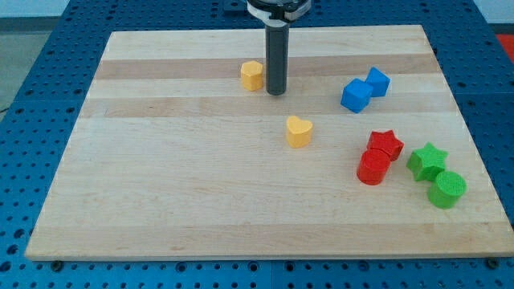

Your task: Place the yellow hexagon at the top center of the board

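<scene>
Tip (pixel 276 92) is a bare rod, no jaws; yellow hexagon (pixel 252 75) sits just beside it toward the board's (pixel 161 201) left edge, already near top centre.

You see my tip (pixel 276 93) just right of the yellow hexagon (pixel 252 75), near the board's (pixel 161 201) top. A yellow heart (pixel 299 131) lies below.

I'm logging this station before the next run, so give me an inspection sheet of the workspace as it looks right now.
Surface: wooden board, flat, lying on a blue perforated table.
Job's things: yellow hexagon near the top centre; my tip just to its right.
Clutter: yellow heart mid-board; two blue blocks touching; red star against a red cylinder; green star by a green cylinder.
Grippers: none, rod only.
Cables: nothing seen.
Surroundings: a grey area at top left and something red at top right, beyond the table.
</scene>
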